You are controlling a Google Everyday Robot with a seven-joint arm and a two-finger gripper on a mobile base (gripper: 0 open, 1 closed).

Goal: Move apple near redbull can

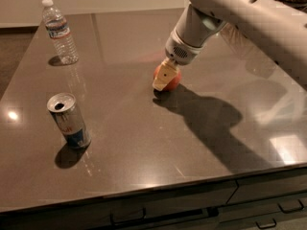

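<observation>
The apple (174,79), small and red-orange, sits on the dark table (144,143) a little right of centre. My gripper (163,80) reaches down from the upper right and is right at the apple, partly covering its left side. The redbull can (69,121), slim, silver and blue with an open pull-tab top, stands upright at the front left. It is well apart from the apple, to the apple's left and nearer the front edge.
A clear plastic water bottle (60,31) stands upright at the back left. The table's front edge (153,186) runs above drawers with handles. My arm (249,18) spans the upper right and casts a large shadow on the table.
</observation>
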